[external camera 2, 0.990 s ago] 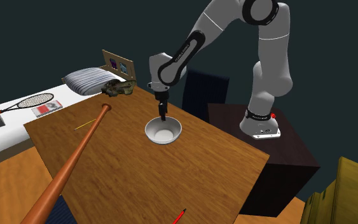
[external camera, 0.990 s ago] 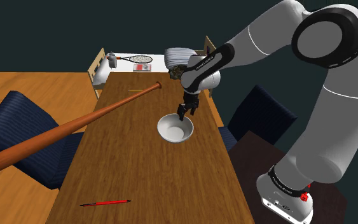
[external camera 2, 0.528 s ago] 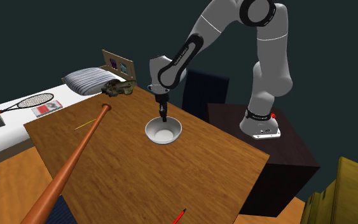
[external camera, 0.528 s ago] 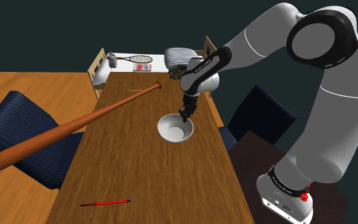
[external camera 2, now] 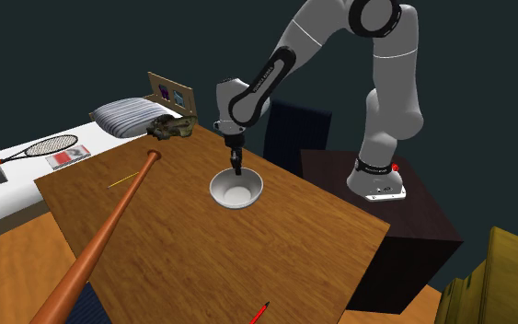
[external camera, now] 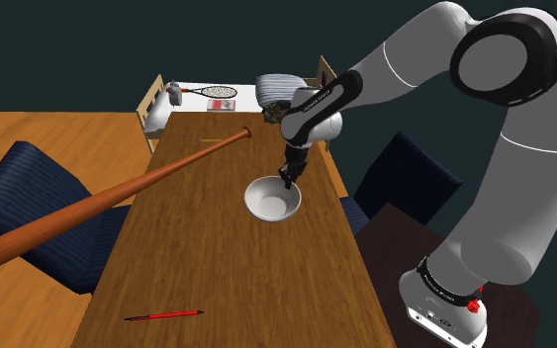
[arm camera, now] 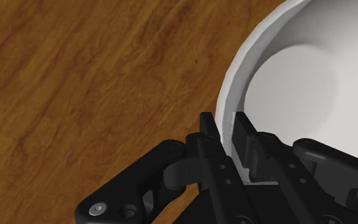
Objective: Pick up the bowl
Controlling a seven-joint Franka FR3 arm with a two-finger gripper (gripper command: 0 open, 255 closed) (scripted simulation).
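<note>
Grasp made, lift not yet done. Hand [arm camera: 225, 127] nearly closed, fingers [arm camera: 205, 130] pinching bowl [external camera: 271, 201] rim, one inside, one outside. Bowl sits on wooden counter [external camera: 197, 267], about mid-length, nearer arm-side edge. Bowl plain white, round, empty, upright, smooth curved wall.

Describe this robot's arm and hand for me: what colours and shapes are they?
The arm is a chain of rounded white tubes joined by dark rings and discs. Its white base carries a small red mark. The gripper is all black: a blocky body with visible screws and two narrow fingers.
</note>
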